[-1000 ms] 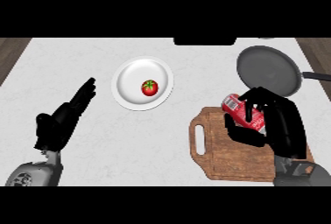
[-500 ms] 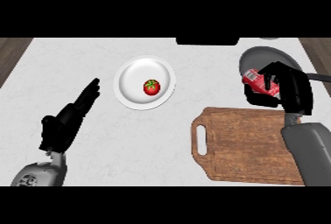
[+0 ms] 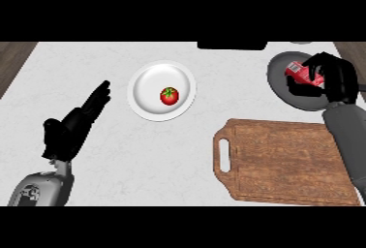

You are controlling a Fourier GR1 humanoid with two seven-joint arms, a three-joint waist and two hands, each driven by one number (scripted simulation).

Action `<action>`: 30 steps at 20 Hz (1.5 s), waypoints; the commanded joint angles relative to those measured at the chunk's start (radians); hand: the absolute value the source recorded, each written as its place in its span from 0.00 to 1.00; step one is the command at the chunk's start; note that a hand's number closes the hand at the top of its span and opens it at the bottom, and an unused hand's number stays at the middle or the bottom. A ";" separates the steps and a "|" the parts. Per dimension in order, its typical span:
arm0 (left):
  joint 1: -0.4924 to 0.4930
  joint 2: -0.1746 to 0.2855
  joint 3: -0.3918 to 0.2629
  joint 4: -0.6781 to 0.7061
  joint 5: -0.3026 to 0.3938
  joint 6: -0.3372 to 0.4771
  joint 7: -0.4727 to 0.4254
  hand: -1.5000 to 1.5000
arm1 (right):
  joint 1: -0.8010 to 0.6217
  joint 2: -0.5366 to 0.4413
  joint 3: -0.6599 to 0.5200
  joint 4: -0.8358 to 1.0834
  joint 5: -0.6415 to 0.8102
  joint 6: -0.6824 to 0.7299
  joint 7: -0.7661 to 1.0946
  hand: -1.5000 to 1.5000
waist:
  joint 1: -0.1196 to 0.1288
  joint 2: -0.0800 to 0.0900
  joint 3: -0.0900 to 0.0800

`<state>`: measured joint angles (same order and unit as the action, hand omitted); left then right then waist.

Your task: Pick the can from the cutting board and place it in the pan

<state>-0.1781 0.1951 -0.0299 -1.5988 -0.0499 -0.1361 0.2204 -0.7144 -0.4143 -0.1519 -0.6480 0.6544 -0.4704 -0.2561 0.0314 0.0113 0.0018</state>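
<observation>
Fingers (image 3: 323,59) of right hand (image 3: 336,77) curl round red can (image 3: 297,71) over pan (image 3: 284,94); label unreadable.

We see a pale counter (image 3: 143,164) bearing a white plate (image 3: 151,76) mid-way, a wooden board (image 3: 286,160) front right, and a dark pan (image 3: 282,92) just behind the board.

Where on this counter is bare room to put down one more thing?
Bare counter lies between the plate and the cutting board, and below the plate in the view. The board itself is bare. Crowded: the pan, where the right hand holds the can.
</observation>
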 commanded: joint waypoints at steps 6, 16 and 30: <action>-0.037 -0.019 -0.012 0.019 -0.027 0.007 -0.003 0.50 | -0.134 -0.063 -0.122 0.349 -0.049 -0.082 -0.256 1.00 | 0.020 0.013 0.002; -0.017 -0.014 -0.018 0.012 -0.013 -0.025 -0.037 0.50 | -0.199 -0.124 -0.105 0.543 -0.006 0.099 -0.052 0.00 | 0.058 0.030 0.004; -0.018 -0.032 -0.029 0.028 -0.027 -0.012 -0.036 0.50 | -0.200 -0.145 -0.426 0.491 -0.339 0.309 -0.292 0.00 | 0.053 0.040 0.010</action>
<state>-0.2018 0.1614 -0.0628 -1.5862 -0.0749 -0.1485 0.1951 -0.9273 -0.5430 -0.4955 -0.1602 0.4008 -0.2428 -0.4979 0.0882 0.0470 0.0107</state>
